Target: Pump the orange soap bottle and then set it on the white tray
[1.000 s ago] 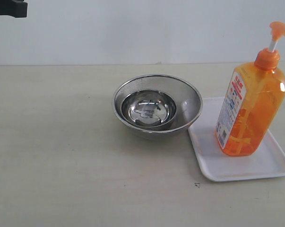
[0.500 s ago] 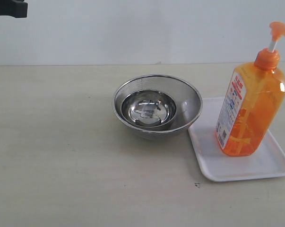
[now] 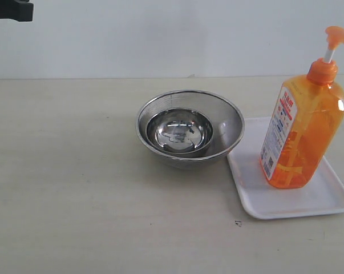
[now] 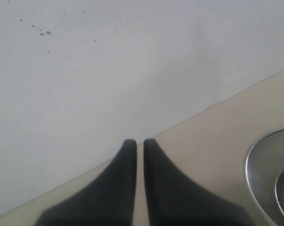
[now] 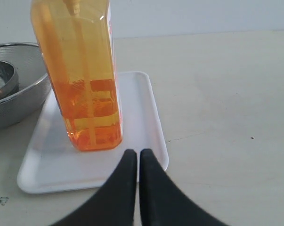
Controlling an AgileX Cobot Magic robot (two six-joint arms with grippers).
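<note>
The orange soap bottle [image 3: 302, 128] stands upright on the white tray [image 3: 320, 201] at the right of the table, its pump head pointing right. The right wrist view shows the bottle [image 5: 83, 75] on the tray [image 5: 52, 160] just beyond my right gripper [image 5: 134, 153], which is shut and empty, a short gap away from the bottle. My left gripper [image 4: 137, 142] is shut on nothing, held high and well short of the back wall. Only a dark corner of the left arm [image 3: 11, 10] shows in the exterior view.
A steel mesh strainer bowl [image 3: 231, 123] with a smaller steel bowl [image 3: 180, 131] inside sits mid-table, touching the tray's left side. Its rim [image 4: 255, 160] shows in the left wrist view. A pale wall runs behind the beige table.
</note>
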